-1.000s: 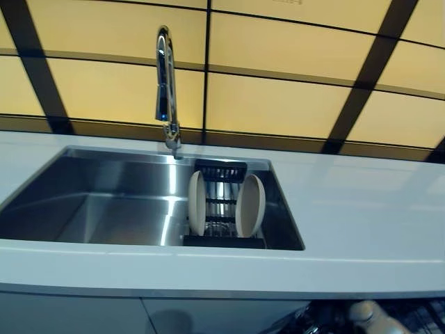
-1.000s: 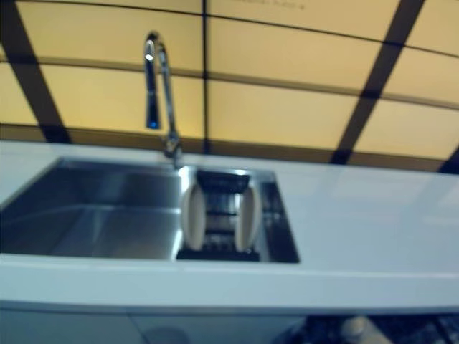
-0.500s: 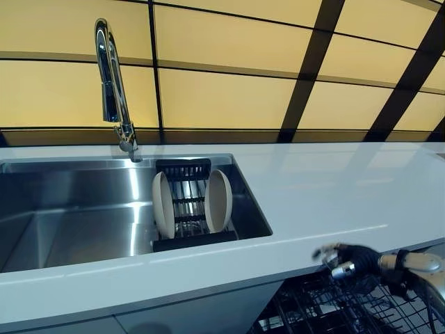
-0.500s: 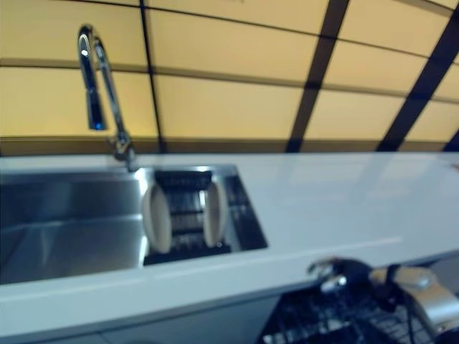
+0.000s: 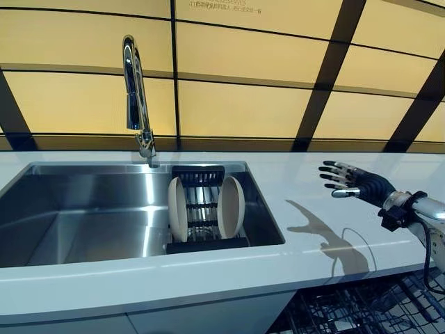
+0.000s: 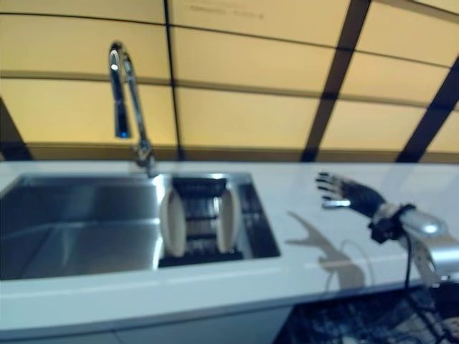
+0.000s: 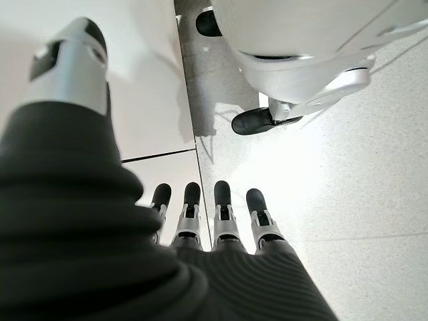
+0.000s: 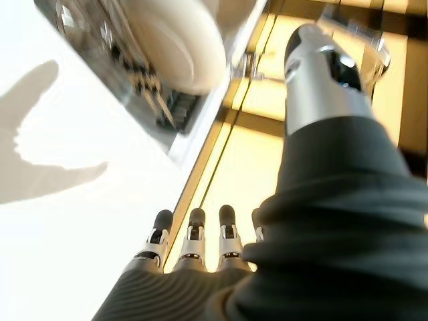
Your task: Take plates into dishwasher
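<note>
Eye views: the right hand (image 5: 354,182), half a second ago low by the black wire dishwasher rack (image 5: 361,309), now hovers spread above the white countertop (image 5: 313,209), empty. 2 cream round plates (image 5: 231,207) stand upright in the black dish holder (image 5: 206,243) inside the steel sink (image 5: 83,209).

Left wrist view: the left hand (image 7: 221,221) hangs with straight fingers, empty.
</note>
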### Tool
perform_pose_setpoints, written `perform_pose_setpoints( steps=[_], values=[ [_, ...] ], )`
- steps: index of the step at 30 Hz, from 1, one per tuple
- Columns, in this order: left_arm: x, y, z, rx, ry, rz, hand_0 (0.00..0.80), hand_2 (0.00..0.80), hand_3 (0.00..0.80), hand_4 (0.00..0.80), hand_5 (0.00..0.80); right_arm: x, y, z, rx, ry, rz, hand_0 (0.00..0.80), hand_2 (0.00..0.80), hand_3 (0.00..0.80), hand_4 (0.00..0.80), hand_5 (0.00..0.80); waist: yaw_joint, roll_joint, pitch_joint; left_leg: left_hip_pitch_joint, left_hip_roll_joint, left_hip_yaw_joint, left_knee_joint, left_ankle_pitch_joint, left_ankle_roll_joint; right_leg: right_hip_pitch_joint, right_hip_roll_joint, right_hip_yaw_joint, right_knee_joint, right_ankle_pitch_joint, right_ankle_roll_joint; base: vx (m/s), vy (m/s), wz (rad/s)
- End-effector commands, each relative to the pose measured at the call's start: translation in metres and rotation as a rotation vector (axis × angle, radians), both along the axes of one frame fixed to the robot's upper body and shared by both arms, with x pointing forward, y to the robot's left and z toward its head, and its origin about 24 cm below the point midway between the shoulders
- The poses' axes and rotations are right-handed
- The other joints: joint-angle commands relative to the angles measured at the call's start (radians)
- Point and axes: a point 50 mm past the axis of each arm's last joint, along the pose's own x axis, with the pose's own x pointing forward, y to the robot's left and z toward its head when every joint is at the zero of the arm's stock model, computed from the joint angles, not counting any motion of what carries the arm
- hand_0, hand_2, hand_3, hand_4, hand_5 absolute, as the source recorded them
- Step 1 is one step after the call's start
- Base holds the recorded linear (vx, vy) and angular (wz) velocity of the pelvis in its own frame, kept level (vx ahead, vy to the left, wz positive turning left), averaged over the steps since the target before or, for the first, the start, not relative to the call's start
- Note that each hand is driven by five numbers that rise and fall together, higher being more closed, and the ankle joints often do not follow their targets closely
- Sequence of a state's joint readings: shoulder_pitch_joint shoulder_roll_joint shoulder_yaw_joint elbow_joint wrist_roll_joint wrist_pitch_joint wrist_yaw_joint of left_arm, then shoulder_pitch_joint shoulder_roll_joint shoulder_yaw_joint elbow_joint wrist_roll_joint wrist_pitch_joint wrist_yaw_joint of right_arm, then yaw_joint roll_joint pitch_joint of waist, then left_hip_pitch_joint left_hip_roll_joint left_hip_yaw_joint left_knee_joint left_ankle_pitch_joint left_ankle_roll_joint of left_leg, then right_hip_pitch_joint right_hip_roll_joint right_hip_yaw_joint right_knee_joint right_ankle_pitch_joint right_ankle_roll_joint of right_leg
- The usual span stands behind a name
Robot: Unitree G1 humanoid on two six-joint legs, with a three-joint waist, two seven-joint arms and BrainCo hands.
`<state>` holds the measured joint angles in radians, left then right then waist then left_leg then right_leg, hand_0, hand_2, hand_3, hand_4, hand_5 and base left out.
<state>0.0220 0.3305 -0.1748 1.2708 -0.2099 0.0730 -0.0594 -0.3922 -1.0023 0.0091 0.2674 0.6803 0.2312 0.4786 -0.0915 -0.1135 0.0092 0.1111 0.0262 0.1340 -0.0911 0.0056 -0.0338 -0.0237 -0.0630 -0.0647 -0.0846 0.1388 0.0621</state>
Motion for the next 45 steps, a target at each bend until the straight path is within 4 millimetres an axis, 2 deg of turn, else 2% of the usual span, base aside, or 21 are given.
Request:
perform_pose_setpoints(
  steps=[1, 4, 6, 7, 9, 12, 13, 15, 21, 28, 37, 45],
  values=[
    [0.015, 0.009, 0.005, 0.042, -0.021, -0.028, 0.0, 0.0, 0.0, 0.0, 0.0, 0.012, -0.01, 0.067, -0.076, -0.242, -0.104, 0.0, 0.0, 0.0, 0.0, 0.0, 0.032, -0.004, 0.012, -0.023, -0.032, -0.01, 0.004, -0.011, 0.047, 0.033, -0.013, 0.012, 0.057, -0.03, 0.056, 0.0, 0.0, 0.0],
    [0.018, 0.01, 0.006, 0.043, -0.024, -0.032, 0.0, 0.0, 0.0, 0.0, 0.0, 0.014, -0.012, 0.079, -0.196, -0.284, -0.154, 0.0, 0.0, 0.0, 0.0, 0.0, 0.036, -0.004, 0.013, -0.023, -0.032, -0.012, 0.004, -0.01, 0.046, 0.032, -0.014, 0.01, 0.059, -0.03, 0.056, 0.0, 0.0, 0.0],
    [0.021, 0.008, 0.006, 0.041, -0.029, -0.042, 0.0, 0.0, 0.0, 0.0, 0.0, 0.016, -0.016, 0.105, -0.409, -0.384, -0.229, 0.0, 0.0, 0.0, 0.0, 0.0, 0.045, -0.006, 0.011, -0.023, -0.034, -0.018, 0.004, -0.008, 0.045, 0.034, -0.014, 0.007, 0.057, -0.028, 0.057, 0.0, 0.0, 0.0],
    [0.021, 0.008, 0.006, 0.04, -0.03, -0.043, 0.0, 0.0, 0.0, 0.0, 0.0, 0.017, -0.016, 0.109, -0.444, -0.397, -0.242, 0.0, 0.0, 0.0, 0.0, 0.0, 0.047, -0.006, 0.011, -0.023, -0.035, -0.019, 0.004, -0.008, 0.045, 0.034, -0.014, 0.006, 0.056, -0.028, 0.057, 0.0, 0.0, 0.0],
    [0.023, 0.005, 0.006, 0.039, -0.031, -0.059, 0.0, 0.0, 0.0, 0.0, 0.0, 0.016, -0.016, 0.135, -0.713, -0.524, -0.315, 0.0, 0.0, 0.0, 0.0, 0.0, 0.059, -0.009, 0.009, -0.025, -0.037, -0.027, 0.004, -0.006, 0.045, 0.036, -0.014, 0.001, 0.053, -0.026, 0.058, 0.0, 0.0, 0.0],
    [0.024, 0.004, 0.006, 0.039, -0.029, -0.077, 0.0, 0.0, 0.0, 0.0, 0.0, 0.015, -0.004, 0.153, -0.949, -0.635, -0.32, 0.0, 0.0, 0.0, 0.0, 0.0, 0.069, -0.013, 0.007, -0.03, -0.039, -0.035, 0.004, -0.004, 0.047, 0.037, -0.013, -0.002, 0.049, -0.025, 0.06, 0.0, 0.0, 0.0],
    [0.024, 0.003, 0.006, 0.038, -0.027, -0.081, 0.0, 0.0, 0.0, 0.0, 0.0, 0.014, 0.006, 0.161, -1.091, -0.705, -0.301, 0.0, 0.0, 0.0, 0.0, 0.0, 0.072, -0.015, 0.006, -0.033, -0.04, -0.039, 0.004, -0.004, 0.048, 0.037, -0.013, -0.004, 0.047, -0.025, 0.061, 0.0, 0.0, 0.0],
    [0.023, 0.003, 0.006, 0.035, -0.02, -0.091, 0.0, 0.0, 0.0, 0.0, 0.0, 0.014, 0.023, 0.167, -1.338, -0.811, -0.248, 0.0, 0.0, 0.0, 0.0, 0.0, 0.081, -0.019, 0.005, -0.036, -0.043, -0.047, 0.004, -0.004, 0.052, 0.039, -0.014, -0.009, 0.042, -0.026, 0.064, 0.001, -0.007, 0.04],
    [0.024, 0.004, 0.006, 0.033, -0.006, -0.106, 0.0, 0.0, 0.0, 0.0, 0.0, 0.017, 0.05, 0.163, -1.586, -0.922, -0.096, 0.0, 0.0, 0.0, 0.0, 0.0, 0.093, -0.027, -0.002, -0.042, -0.046, -0.059, 0.004, -0.005, 0.054, 0.041, -0.014, -0.018, 0.036, -0.028, 0.067, 0.009, -0.005, 0.08],
    [0.025, 0.001, 0.005, 0.025, -0.009, -0.108, 0.0, 0.0, 0.0, 0.0, 0.0, 0.02, 0.062, 0.153, -1.676, -1.051, -0.015, 0.0, 0.0, 0.0, 0.0, 0.0, 0.106, -0.027, -0.001, -0.044, -0.05, -0.072, 0.004, -0.006, 0.055, 0.047, -0.016, -0.034, 0.031, -0.03, 0.069, 0.011, -0.002, 0.08],
    [0.022, 0.003, 0.006, 0.025, -0.004, -0.109, 0.0, 0.0, 0.0, 0.0, 0.0, 0.023, 0.066, 0.132, -1.768, -1.049, 0.108, 0.0, 0.0, 0.0, 0.0, 0.0, 0.121, -0.027, 0.006, -0.049, -0.052, -0.082, 0.004, -0.006, 0.054, 0.048, -0.022, -0.05, 0.029, -0.032, 0.071, 0.007, 0.008, 0.05],
    [0.021, 0.0, 0.005, 0.017, -0.003, -0.11, 0.0, 0.0, 0.0, 0.0, 0.0, 0.027, 0.074, 0.125, -1.732, -1.05, 0.144, 0.0, 0.0, 0.0, 0.0, 0.0, 0.128, -0.025, 0.013, -0.049, -0.052, -0.085, 0.004, -0.007, 0.052, 0.048, -0.024, -0.055, 0.027, -0.032, 0.071, 0.0, 0.0, 0.0]
  ],
)
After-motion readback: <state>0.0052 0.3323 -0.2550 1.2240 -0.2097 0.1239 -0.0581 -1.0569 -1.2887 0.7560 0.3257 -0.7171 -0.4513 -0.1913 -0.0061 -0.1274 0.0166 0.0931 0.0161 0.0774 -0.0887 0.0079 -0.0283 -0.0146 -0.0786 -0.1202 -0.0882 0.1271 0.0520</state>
